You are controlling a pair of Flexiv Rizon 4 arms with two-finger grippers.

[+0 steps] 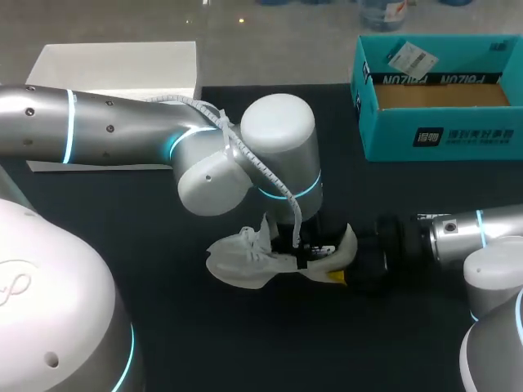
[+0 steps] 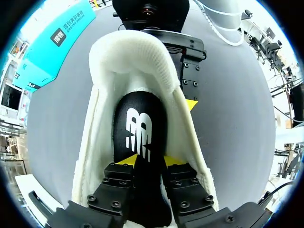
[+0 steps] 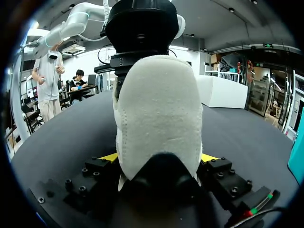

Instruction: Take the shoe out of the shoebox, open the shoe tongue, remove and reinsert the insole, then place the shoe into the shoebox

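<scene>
A white shoe (image 1: 245,257) lies on the black table (image 1: 163,327), toe to the left. My left gripper (image 1: 298,247) points straight down into its opening. In the left wrist view the black insole (image 2: 140,123) with a white logo lies inside the fleecy white lining (image 2: 128,57), and my left gripper (image 2: 148,161) is shut on the insole's narrow end, one yellow tip on each side. My right gripper (image 1: 343,265) comes in from the right at the heel. In the right wrist view the heel (image 3: 159,109) fills the gap of the right gripper (image 3: 159,159), which is shut on it.
The teal shoebox (image 1: 441,135) stands open at the back right, with a paper tag (image 1: 409,59) inside; the shoebox (image 2: 52,42) also shows beyond the shoe in the left wrist view. A white box (image 1: 114,69) sits at the back left behind my left arm.
</scene>
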